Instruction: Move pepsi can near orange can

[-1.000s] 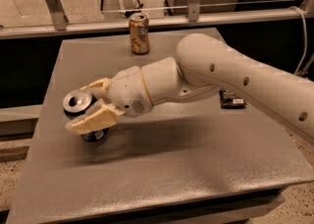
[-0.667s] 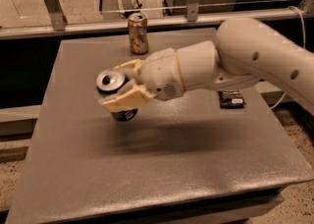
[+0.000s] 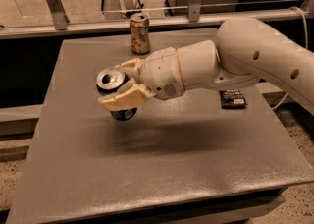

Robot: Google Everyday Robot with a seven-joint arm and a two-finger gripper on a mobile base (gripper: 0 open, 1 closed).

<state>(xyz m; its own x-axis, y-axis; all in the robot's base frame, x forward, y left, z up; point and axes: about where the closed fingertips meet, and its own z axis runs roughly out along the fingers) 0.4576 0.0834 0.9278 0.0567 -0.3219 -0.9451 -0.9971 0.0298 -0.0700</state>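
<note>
My gripper (image 3: pixel 117 89) is shut on the pepsi can (image 3: pixel 114 80), a dark can with a silver top. It holds the can tilted and lifted above the grey table (image 3: pixel 162 169), left of the middle. The can's dark bottom shows under the tan fingers (image 3: pixel 123 99). The orange can (image 3: pixel 140 33) stands upright at the far edge of the table, a short way behind and to the right of the held can. The white arm (image 3: pixel 235 61) reaches in from the right.
A flat black snack wrapper (image 3: pixel 232 98) lies on the table at the right, under the arm. A metal rail with posts (image 3: pixel 54 4) runs behind the table's far edge. The floor lies beyond the table's left and right edges.
The gripper has carried the pepsi can from the table's left side to the right and toward the far edge, closer to the orange can. The orange can and the wrapper have not moved.
</note>
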